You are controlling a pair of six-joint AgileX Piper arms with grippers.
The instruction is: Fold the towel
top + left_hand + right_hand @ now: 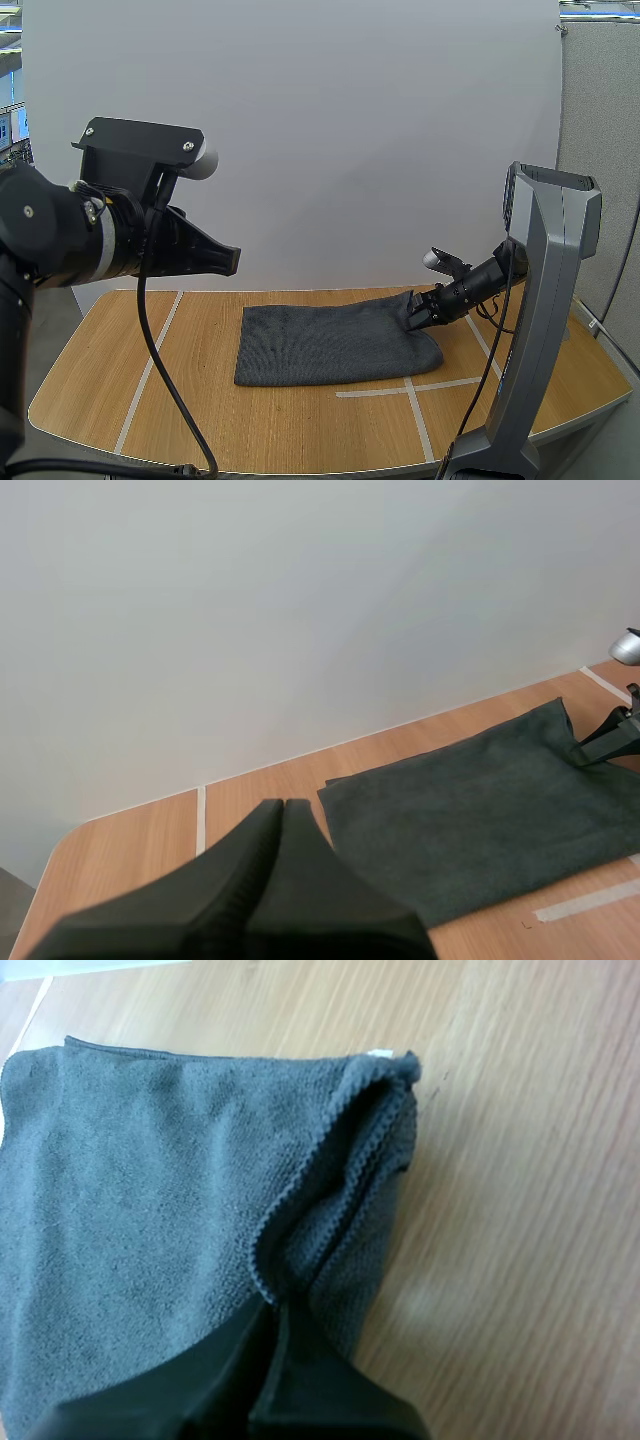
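A dark grey towel (330, 345) lies flat on the wooden table (120, 370), folded over so that two layers show at its right end. My right gripper (416, 310) is low at the towel's far right corner. In the right wrist view its tips (272, 1310) are shut on the towel's hemmed edge (300, 1190), which puckers up between them. My left gripper (226, 260) hangs high above the table's left side, away from the towel. Its fingers (283, 805) lie together as one dark wedge over the towel's (480, 810) left edge, holding nothing.
White tape lines (410, 388) mark the tabletop. A grey upright stand (545, 300) rises at the table's right front, in front of my right arm. A white wall panel (330, 130) backs the table. Bare wood lies left and in front of the towel.
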